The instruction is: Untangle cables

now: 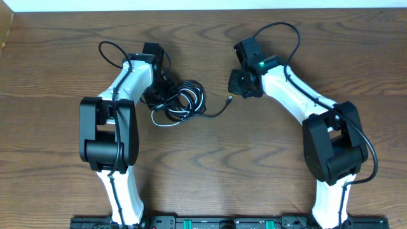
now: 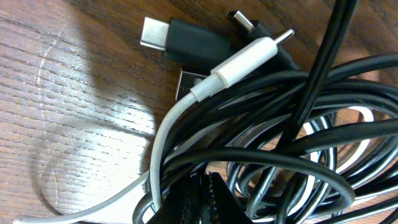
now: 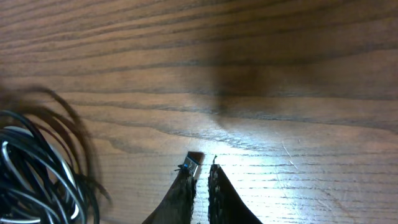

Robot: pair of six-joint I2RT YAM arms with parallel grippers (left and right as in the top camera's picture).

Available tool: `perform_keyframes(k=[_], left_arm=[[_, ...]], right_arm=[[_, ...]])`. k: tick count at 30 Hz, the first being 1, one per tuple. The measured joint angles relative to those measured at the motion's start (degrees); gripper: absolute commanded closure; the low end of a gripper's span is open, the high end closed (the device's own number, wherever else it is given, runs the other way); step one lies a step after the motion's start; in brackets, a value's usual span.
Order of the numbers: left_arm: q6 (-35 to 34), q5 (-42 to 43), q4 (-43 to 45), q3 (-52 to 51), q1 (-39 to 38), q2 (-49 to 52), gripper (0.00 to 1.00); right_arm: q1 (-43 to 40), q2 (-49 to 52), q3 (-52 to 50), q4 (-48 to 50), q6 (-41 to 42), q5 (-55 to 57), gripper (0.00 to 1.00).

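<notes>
The cables (image 1: 183,102) lie in a tangled coil of black cords with a white one, left of the table's middle. In the left wrist view a white plug (image 2: 249,59) and a black plug (image 2: 186,38) stick out of the coil on its far side. My left gripper (image 1: 158,89) (image 2: 205,179) is shut, its tips buried in the coil and pinching black cord. One black cord trails right to a small plug (image 1: 229,98) (image 3: 193,165). My right gripper (image 1: 236,90) (image 3: 204,169) has closed to a narrow slit with that plug at its tips.
Bare wooden table (image 1: 210,159) lies all round. The coil (image 3: 31,177) shows blurred at the left edge of the right wrist view. Both arms' own thick black cables arch near the table's far side.
</notes>
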Motion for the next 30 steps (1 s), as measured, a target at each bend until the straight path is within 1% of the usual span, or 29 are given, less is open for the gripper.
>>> perform_keyframes(k=[5, 8, 13, 16, 18, 22, 25, 30], left_arm=[[0.0, 0.0, 0.0, 0.0, 0.0, 0.0, 0.92], [0.0, 0.0, 0.0, 0.0, 0.0, 0.0, 0.92], [0.0, 0.0, 0.0, 0.0, 0.0, 0.0, 0.92], [0.0, 0.0, 0.0, 0.0, 0.0, 0.0, 0.92], [0.0, -0.02, 0.0, 0.0, 0.0, 0.0, 0.92], [0.0, -0.24, 0.0, 0.0, 0.02, 0.0, 0.92], [0.0, -0.33, 0.0, 0.0, 0.07, 0.0, 0.92], [0.0, -0.63, 0.0, 0.0, 0.04, 0.0, 0.93]], right_arm=[[1.53, 0.37, 0.0, 0.11, 0.63, 1.16, 0.91], [2.95, 1.2, -0.02, 0.11, 1.05, 1.33, 0.89], [6.97, 2.93, -0.26, 0.55, 2.1, 0.31, 0.89], [9.44, 3.1, -0.42, 1.64, 2.45, -0.98, 0.84], [11.06, 3.1, -0.42, 2.01, 3.28, -1.86, 0.76], [13.81, 3.1, -0.44, 2.1, 6.67, -2.78, 0.71], [14.73, 3.1, -0.44, 2.36, 9.84, -3.21, 0.7], [14.82, 3.1, -0.44, 4.17, 13.88, -3.43, 0.72]])
